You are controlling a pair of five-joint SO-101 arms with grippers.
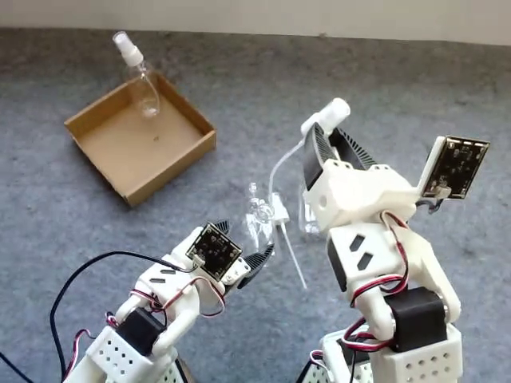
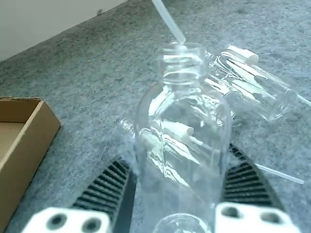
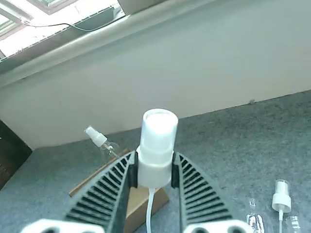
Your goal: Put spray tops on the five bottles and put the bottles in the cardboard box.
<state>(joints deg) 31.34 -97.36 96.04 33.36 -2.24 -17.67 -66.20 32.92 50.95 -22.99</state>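
My left gripper is shut on a clear bottle with its bare neck pointing away from the wrist. My right gripper is shut on a white spray top, raised above the carpet. Its thin dip tube curves down and its end sits at the held bottle's mouth. The cardboard box lies at the far left, with one capped bottle leaning on its back corner.
More clear bottles lie on the grey carpet just beyond the held one, and one lies beside the right arm. A loose spray top with a long tube lies among them. Open carpet separates the arms from the box.
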